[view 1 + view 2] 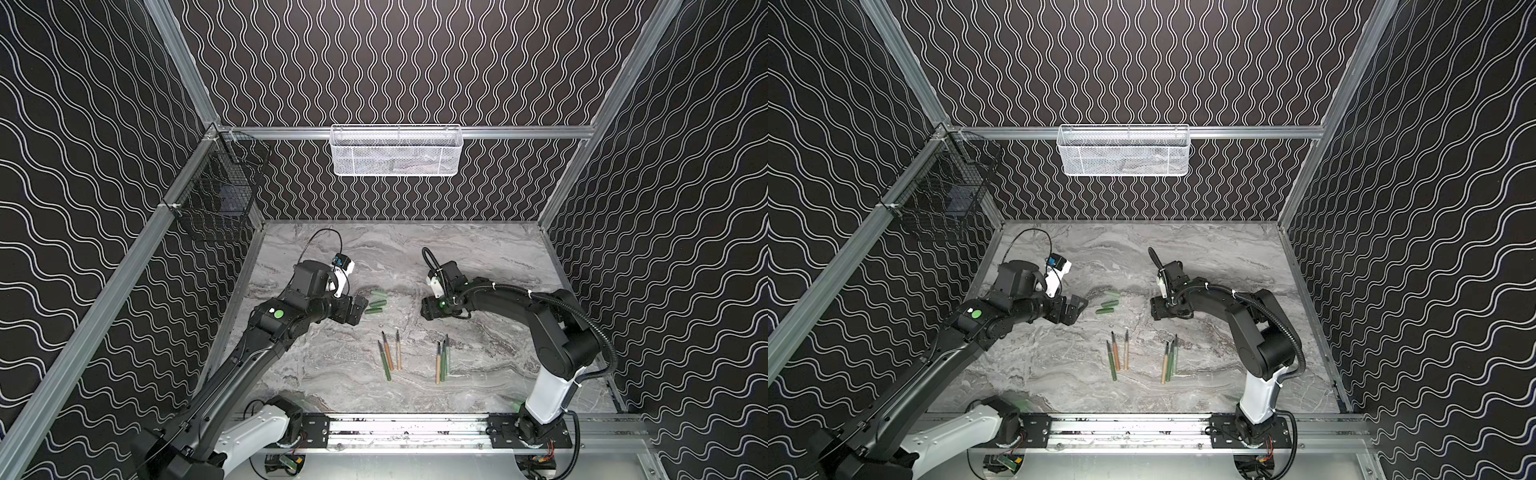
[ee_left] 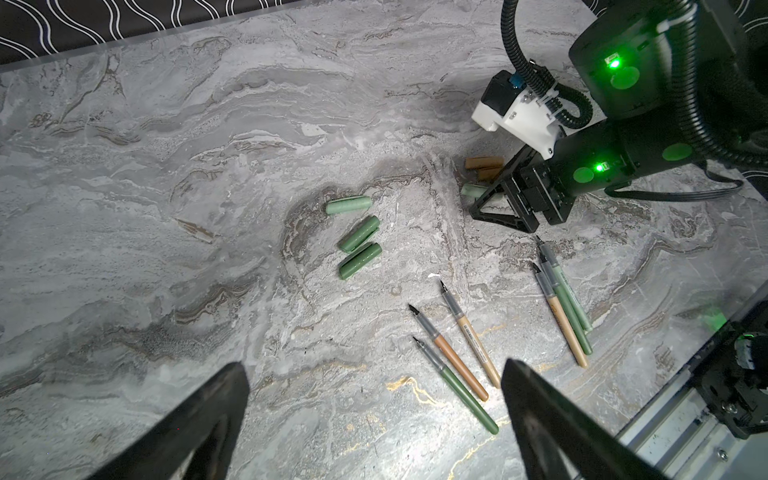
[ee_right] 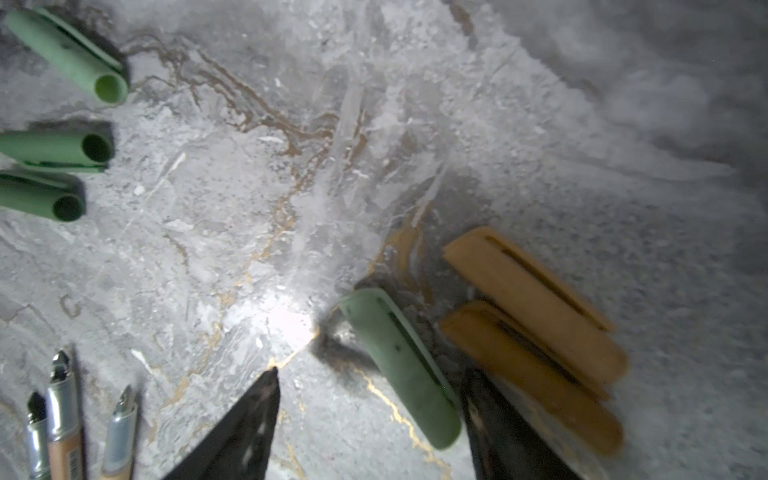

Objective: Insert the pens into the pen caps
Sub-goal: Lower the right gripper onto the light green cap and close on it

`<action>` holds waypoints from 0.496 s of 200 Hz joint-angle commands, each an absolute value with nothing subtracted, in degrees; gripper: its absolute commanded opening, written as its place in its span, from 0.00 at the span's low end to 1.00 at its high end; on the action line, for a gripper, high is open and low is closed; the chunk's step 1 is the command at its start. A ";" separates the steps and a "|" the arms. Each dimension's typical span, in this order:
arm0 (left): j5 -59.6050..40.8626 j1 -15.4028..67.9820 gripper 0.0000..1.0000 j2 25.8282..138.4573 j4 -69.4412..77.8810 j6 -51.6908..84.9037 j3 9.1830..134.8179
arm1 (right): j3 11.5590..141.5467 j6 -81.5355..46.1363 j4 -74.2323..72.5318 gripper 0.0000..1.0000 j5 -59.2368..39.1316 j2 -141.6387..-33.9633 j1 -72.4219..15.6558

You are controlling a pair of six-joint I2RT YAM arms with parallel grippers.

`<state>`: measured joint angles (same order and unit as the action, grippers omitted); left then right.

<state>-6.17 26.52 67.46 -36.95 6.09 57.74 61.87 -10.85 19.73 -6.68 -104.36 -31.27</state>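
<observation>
Right wrist view puts your right gripper (image 3: 370,370) low over the grey marble tabletop (image 3: 415,124). Its two black fingers stand apart with a short pale green pen cap (image 3: 401,365) lying flat between them. That cap sits close to one finger with bare table on its other side, so the jaws are spread and nothing is clamped. Two tan-orange stubby pen caps (image 3: 536,316) lie side by side just past that same finger.

Three more green tube-shaped caps (image 2: 359,234) lie in a loose cluster between your two arms, their open ends facing the right wrist camera. Your left gripper (image 2: 374,365) is spread wide and empty, and in both top views it sits just beside that cluster.

Your six thin pens (image 2: 453,365), uncapped with dark tapered tips, lie on the table nearer the aluminium base rail (image 1: 415,428). They are in two groups of three: dark green, orange and tan in one; tan, dark green and pale green touching in the other (image 2: 565,307). Both groups lie well apart from every cap.
</observation>
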 commanded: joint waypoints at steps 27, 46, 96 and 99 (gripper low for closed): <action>-6.50 26.30 0.99 67.90 -35.33 6.85 58.27 | 59.58 -11.88 22.68 0.70 -7.01 -104.24 -33.40; -6.73 26.28 0.99 68.02 -35.27 6.86 58.34 | 59.38 -12.13 22.59 0.68 -5.20 -104.53 -33.39; -6.20 26.30 0.99 67.41 -35.46 7.29 57.95 | 63.34 -11.43 25.88 0.51 -0.28 -107.88 -33.40; -6.16 26.29 0.99 67.40 -35.52 7.38 57.95 | 63.55 -11.47 26.20 0.50 -0.08 -107.97 -33.33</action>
